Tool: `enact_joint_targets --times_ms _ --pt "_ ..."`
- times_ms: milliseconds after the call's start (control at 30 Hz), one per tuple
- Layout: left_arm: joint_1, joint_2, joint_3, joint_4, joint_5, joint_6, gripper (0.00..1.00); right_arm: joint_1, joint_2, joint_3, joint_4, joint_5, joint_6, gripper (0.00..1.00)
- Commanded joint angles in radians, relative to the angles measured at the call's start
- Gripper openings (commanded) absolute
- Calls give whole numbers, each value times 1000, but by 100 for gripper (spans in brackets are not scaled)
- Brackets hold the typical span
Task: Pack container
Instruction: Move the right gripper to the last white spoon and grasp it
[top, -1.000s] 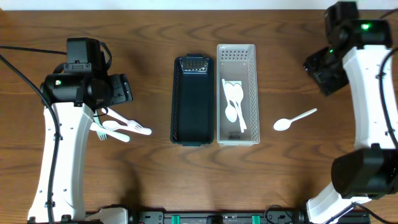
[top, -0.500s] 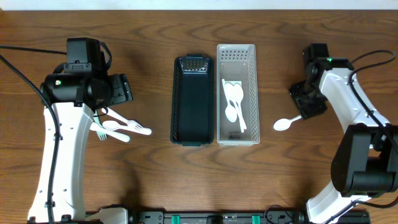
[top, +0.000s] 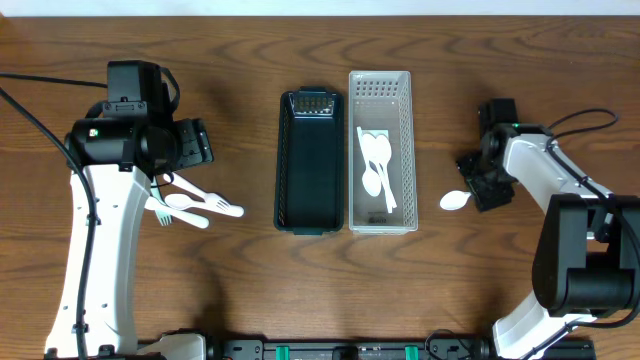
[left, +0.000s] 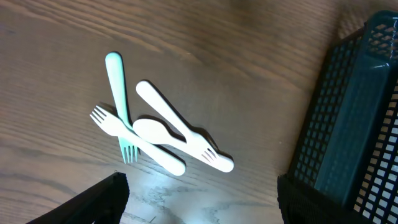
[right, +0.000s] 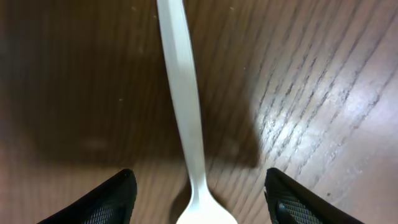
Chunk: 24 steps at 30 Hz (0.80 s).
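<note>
A white spoon (top: 454, 200) lies on the table right of the grey basket (top: 404, 150), which holds several white spoons (top: 376, 160). My right gripper (top: 487, 187) is low over the spoon's handle (right: 185, 93), open, one finger on each side. The dark basket (top: 285, 160) next to the grey one is empty; its mesh wall shows in the left wrist view (left: 348, 124). A pile of white forks and a spoon (top: 195, 205) lies at left, also in the left wrist view (left: 161, 134). My left gripper (left: 199, 205) is open above it.
Both baskets stand side by side at the table's middle. Cables run along the left and right edges of the table.
My right arm has swung in from the far right and come down over the loose spoon's handle. The left arm has not moved.
</note>
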<state>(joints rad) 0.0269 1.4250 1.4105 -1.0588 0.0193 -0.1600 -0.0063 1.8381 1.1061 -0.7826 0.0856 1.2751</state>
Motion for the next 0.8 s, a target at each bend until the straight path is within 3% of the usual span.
enact_joint_targets --times_ms 0,167,200,267,400,500,633,767 --pt "1 6 1 -3 -3 1 79 1 -2 -23 19 12 13 70" --pt "1 6 1 -3 -3 1 80 1 -2 -51 47 16 10 64" --pt "1 6 1 -3 -3 1 79 1 -2 -62 55 15 10 54" --pt "1 6 1 -3 -3 2 79 1 -2 -75 63 15 10 45" --pt "1 6 1 -3 -3 1 79 1 -2 -96 69 15 10 36" --pt "1 6 1 -3 -3 1 79 1 -2 -104 69 15 10 16" --pt "1 6 1 -3 -3 1 79 1 -2 -105 70 14 10 1" --pt "1 6 1 -3 -3 1 79 1 -2 -104 77 11 9 1"
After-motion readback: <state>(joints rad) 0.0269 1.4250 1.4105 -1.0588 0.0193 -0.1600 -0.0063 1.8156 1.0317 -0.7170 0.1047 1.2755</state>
